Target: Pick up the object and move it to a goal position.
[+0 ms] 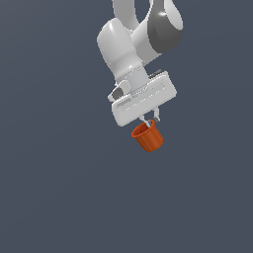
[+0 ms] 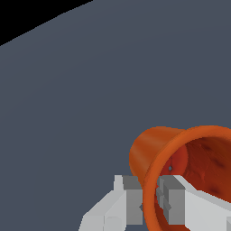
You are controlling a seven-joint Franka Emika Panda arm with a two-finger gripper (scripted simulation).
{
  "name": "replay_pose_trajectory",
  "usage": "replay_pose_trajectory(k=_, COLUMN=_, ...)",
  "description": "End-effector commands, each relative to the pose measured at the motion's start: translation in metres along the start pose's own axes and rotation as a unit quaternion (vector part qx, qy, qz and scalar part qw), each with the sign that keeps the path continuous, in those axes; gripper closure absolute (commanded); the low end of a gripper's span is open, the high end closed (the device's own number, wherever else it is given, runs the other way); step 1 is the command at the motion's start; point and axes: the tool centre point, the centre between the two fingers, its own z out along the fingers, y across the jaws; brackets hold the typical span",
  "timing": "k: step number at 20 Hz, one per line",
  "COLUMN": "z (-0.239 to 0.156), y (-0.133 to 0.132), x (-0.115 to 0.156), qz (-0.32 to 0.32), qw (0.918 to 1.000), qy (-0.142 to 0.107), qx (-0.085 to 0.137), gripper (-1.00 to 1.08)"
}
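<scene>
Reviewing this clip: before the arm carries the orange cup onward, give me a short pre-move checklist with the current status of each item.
1. Cup held: ok. The hand is shut on the orange cup, pinching its rim.
2. Finger placement: ok. In the wrist view one finger sits inside the cup and the other outside its wall.
3. Cup attitude: not ok. It hangs tilted in the exterior view, not upright.
4. Cup off the grey surface: cannot tell. No shadow or contact cue shows.
5. Goal position: cannot tell. No marker appears in either view.
6. Path obstacles: ok. Nothing else shows near the cup.
</scene>
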Motion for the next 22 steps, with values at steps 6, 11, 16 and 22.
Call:
replay_pose_trajectory(k=6, z=-0.019, y=-0.003, x=0.012, qz=-0.027, qw=0.9987, qy=0.037, qx=0.023, gripper=1.08)
replay_pose_trajectory(k=11, z=-0.034, y=-0.004, x=0.019, qz=-0.047, qw=0.996, qy=0.064, qx=0.041, gripper=1.08)
replay_pose_trajectory(k=16, z=-0.049, y=-0.005, x=0.026, qz=-0.067, qw=0.9919, qy=0.091, qx=0.059, gripper=1.08)
replay_pose_trajectory(k=22, z=-0.065, y=-0.006, x=0.031, qz=-0.086, qw=0.9866, qy=0.116, qx=0.076, gripper=1.08)
